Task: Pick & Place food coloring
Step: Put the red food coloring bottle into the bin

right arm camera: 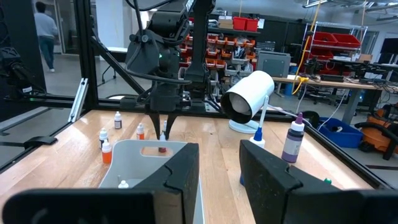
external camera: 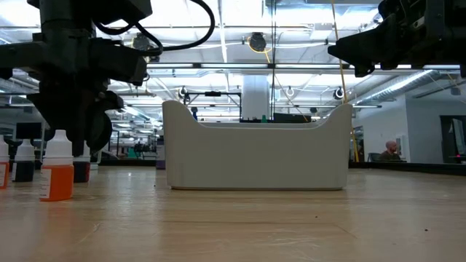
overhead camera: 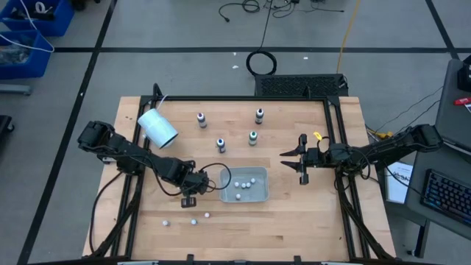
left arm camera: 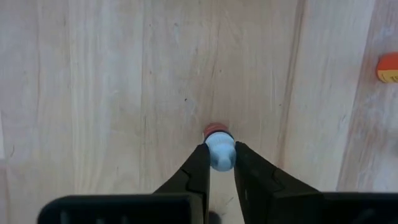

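My left gripper points down at the wood left of the white tray and is shut on a tiny bottle with a pale cap and red body. Similar tiny bottles stand near it, and several lie in the tray. Four larger bottles with coloured caps and dark labels stand upright farther back. My right gripper hovers open, right of the tray, touching nothing. My left gripper pinches the bottle's pale cap between its two fingertips, coming from above and pointing down. The bottle stays upright, its red body showing below the cap. Its base seems at table level, but I cannot tell if it rests there.
A large white lamp stands at the table's far left. A black frame runs along the table's edges. Bare wood lies near the front right. An orange bottle stands close to the held one.
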Controlling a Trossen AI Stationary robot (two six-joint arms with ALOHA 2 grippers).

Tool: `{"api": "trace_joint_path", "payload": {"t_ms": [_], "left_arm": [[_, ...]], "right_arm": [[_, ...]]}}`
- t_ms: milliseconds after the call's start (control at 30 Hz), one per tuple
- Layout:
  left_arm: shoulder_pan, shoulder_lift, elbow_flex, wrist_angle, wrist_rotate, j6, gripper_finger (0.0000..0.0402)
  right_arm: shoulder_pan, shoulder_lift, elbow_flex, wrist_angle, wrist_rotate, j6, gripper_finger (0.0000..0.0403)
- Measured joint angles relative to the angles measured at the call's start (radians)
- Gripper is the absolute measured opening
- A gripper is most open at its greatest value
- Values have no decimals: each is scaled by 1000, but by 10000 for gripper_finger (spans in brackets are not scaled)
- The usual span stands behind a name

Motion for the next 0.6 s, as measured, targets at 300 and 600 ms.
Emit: {"api": "trace_joint_path", "payload": {"t_ms": [300, 600], "left_arm": [[-1, 2, 105, -108, -20, 54, 52], [-6, 2, 459, -345, -167, 149, 52]], "right_arm": [[0, 0, 0, 0, 0, 0, 104], [0, 0, 0, 0, 0, 0, 105]]}}
